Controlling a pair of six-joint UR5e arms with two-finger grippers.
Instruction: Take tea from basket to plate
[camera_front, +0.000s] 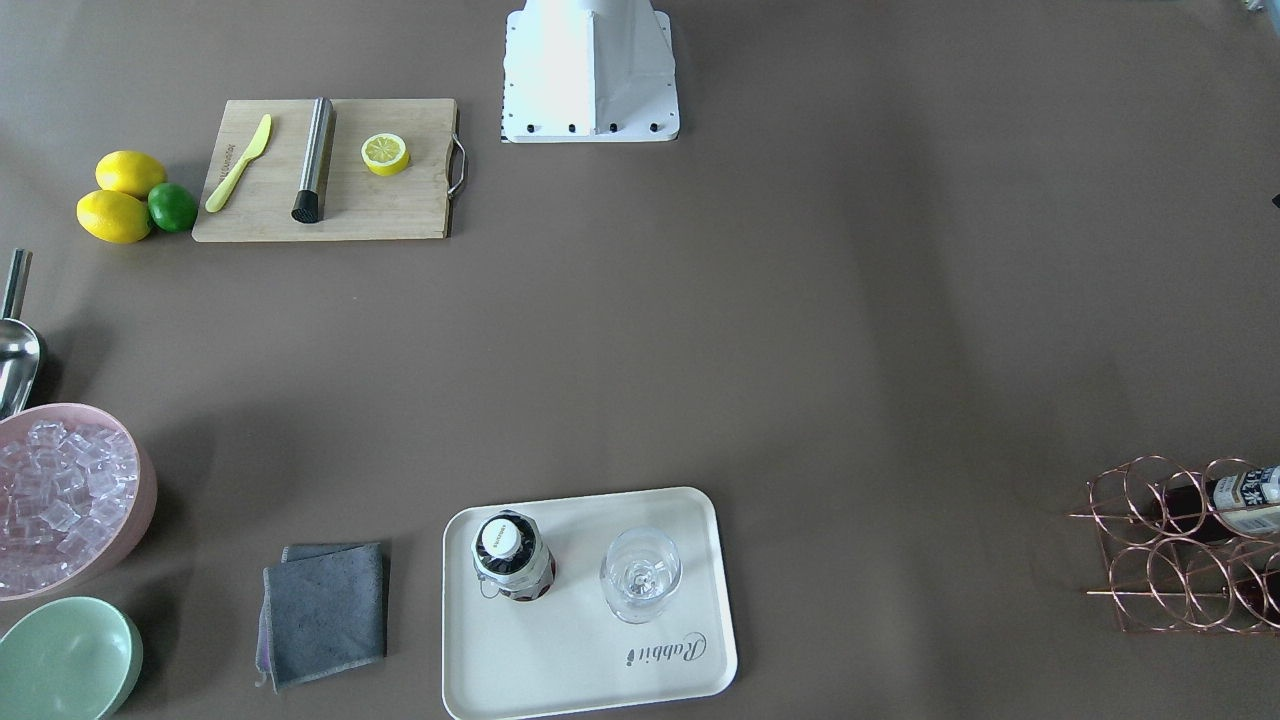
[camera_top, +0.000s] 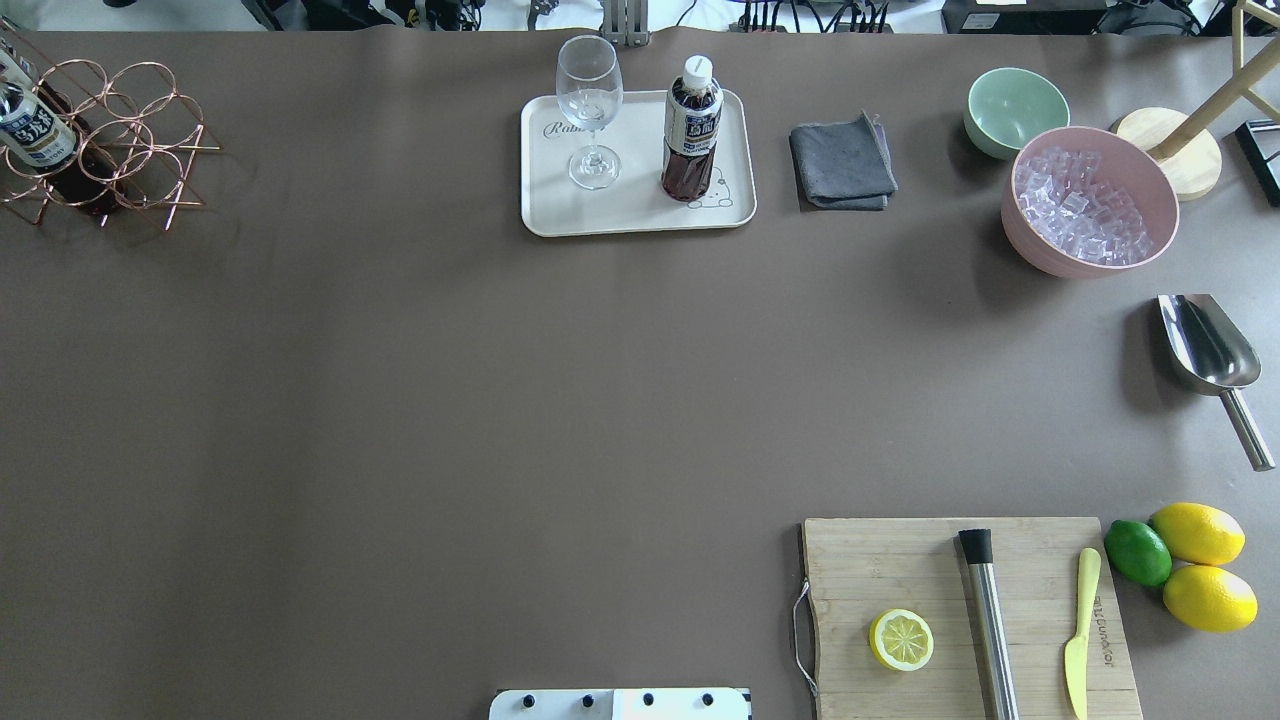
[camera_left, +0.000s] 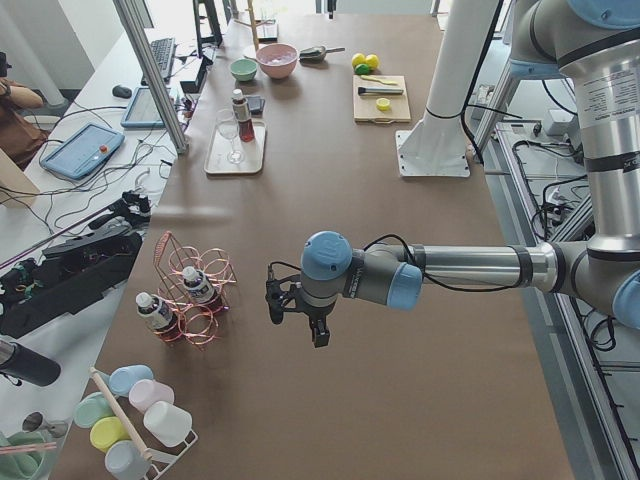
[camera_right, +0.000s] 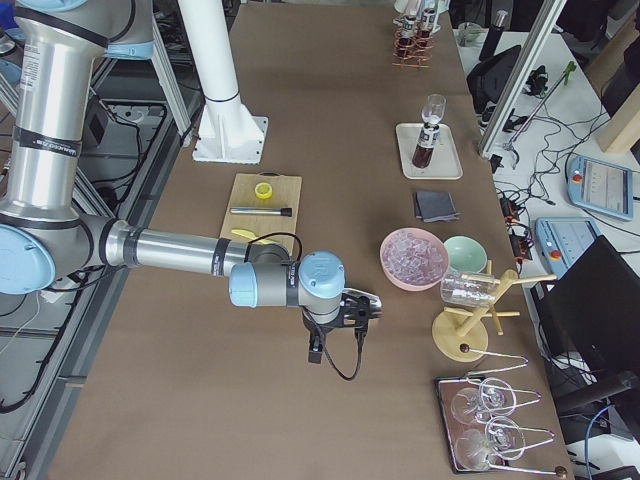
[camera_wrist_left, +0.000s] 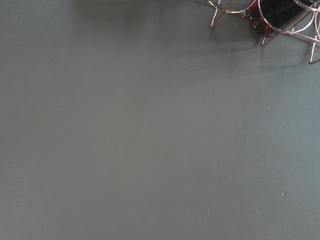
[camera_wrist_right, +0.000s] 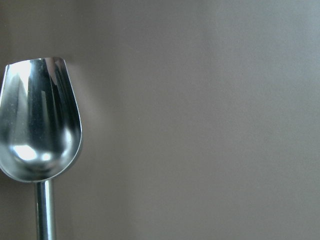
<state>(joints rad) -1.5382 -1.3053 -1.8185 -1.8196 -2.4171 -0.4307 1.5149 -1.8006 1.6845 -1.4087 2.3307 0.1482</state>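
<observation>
Catching the left tool (camera_left: 300, 315) and right tool (camera_right: 365, 308), side views show them spread open; overhead shows tea (camera_top: 690, 140) on plate (camera_top: 630, 205).

The basket (camera_front: 1175, 545) is cut off by the right edge of the front-facing view and by the left edge of the overhead view. Only a corner of it is caught by the left wrist camera. A bottle (camera_front: 1245, 498) held in it is cropped likewise. Near the basket, the left gripper (camera_left: 297, 322) is wide open.
</observation>
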